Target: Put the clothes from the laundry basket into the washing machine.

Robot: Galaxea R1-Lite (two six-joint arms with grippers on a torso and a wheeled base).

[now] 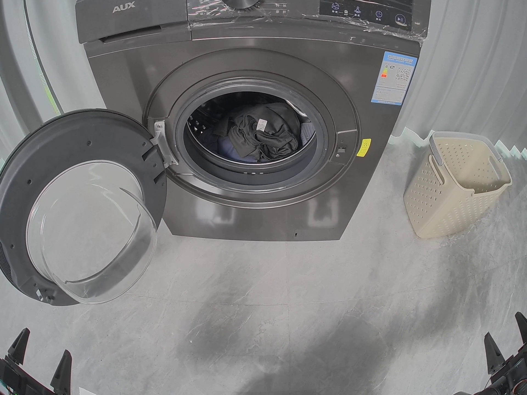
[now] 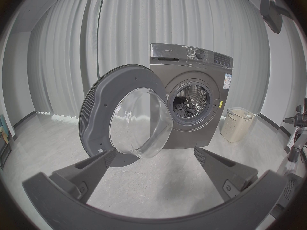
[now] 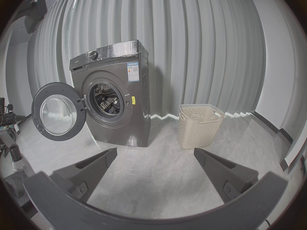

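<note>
At 12 o'clock in the head view stands the washing machine [image 1: 137,67], its round door [image 1: 71,138] swung wide open toward 9 o'clock, glass bowl facing outward. Inside the drum [image 1: 198,123] lies a heap of dark clothes [image 1: 263,130] — grey and black folds with a small white label on top and a bluish piece beneath. A cream, perforated laundry basket [image 1: 439,209] stands upright on the grey floor [image 1: 274,281] at about 3 o'clock, near the machine's right side but apart from it. The left gripper [image 1: 41,357] sits low at 7 o'clock, its two dark fingers spread wide with nothing between them; the right gripper [image 1: 506,344] sits at 4 o'clock, likewise spread and holding nothing. The clothes lie well apart from both — toward 1 o'clock from the left gripper, beyond the open door, and toward 11 o'clock from the right one. The basket lies roughly at 12 o'clock from the right gripper, also well apart. A pale pleated curtain [image 1: 477,56] hangs behind.
</note>
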